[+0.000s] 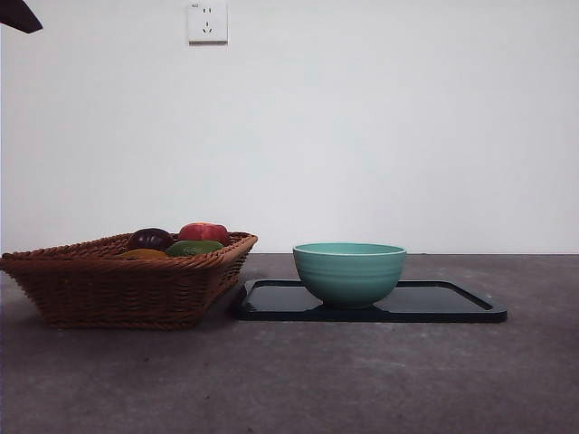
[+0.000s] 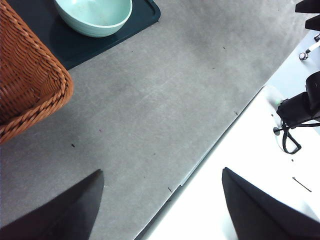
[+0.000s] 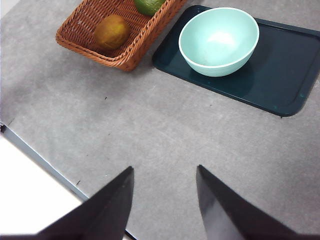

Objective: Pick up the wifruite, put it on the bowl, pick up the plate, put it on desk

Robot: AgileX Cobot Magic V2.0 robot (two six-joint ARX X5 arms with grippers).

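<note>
Both grippers are hanging back from the work as I'm reading the scene. Right gripper [image 3: 164, 200] is hovering over bare desk [image 3: 150, 130], its jaws spread apart and holding nothing; left gripper [image 2: 162, 205] is sitting out over the table's near edge, jaws parted wider and equally empty. In the front view only a black tip of one arm [image 1: 18, 15] is showing at a top corner, and I cannot tell which arm it is.

I'm taking the fruit as my first target. It is lying in the brown wicker basket [image 1: 127, 285], where I'm counting a red fruit [image 1: 204, 231], a dark purple one [image 1: 149, 239], a green one [image 1: 194, 247] and a yellow-brown one [image 3: 112, 31]. Which of these the task means, I cannot say yet.

Mint-green bowl [image 3: 219, 41] is standing empty and upright on the flat black tray [image 3: 282, 70], just beside the basket. That is making the fruit transfer a short hop from basket to bowl.

I'm judging that nothing of the task is done: no fruit is in the bowl, and the tray is lying flat on the desk with the bowl on top. I'm expecting the right gripper to have the easier reach, since it is looking straight at basket and bowl together.
</note>
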